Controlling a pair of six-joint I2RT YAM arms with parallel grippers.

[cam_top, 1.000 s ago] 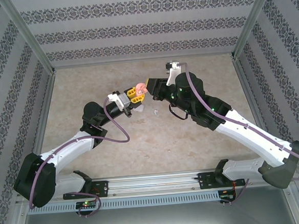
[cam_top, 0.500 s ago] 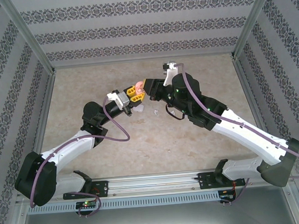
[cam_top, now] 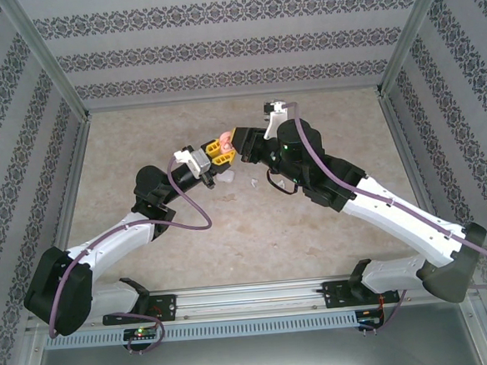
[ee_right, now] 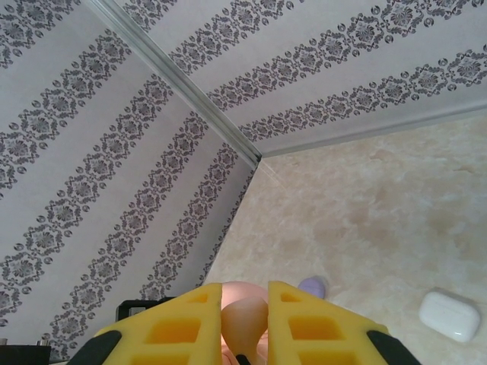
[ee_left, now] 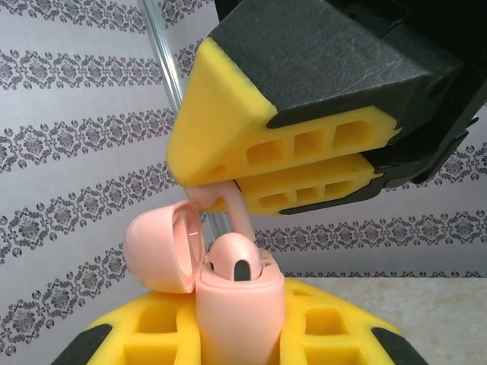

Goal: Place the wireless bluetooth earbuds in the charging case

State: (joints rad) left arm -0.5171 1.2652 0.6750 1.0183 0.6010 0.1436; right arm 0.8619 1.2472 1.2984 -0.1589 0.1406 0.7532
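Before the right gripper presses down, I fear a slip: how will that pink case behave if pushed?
The pink case looks smooth and rounded, so it may slip or twist in the left gripper. Its open lid hangs to one side and would probably swing if bumped. It seems hard-shelled, unlikely to deform.

Robotics lab test cell, not a home: a left arm (cam_top: 122, 237) and a right arm (cam_top: 396, 213), both white and black, are bolted to an aluminium rail (cam_top: 252, 303) at the near edge of a beige stone-look tabletop (cam_top: 255, 232). Bare aluminium posts (cam_top: 47, 67) frame the box, and its walls (cam_top: 234, 45) are flat panels papered in a striped damask print. Purple cables (cam_top: 174, 187) run exposed along the arms, and a small board with a green LED (cam_top: 139, 332) sits by the left base.
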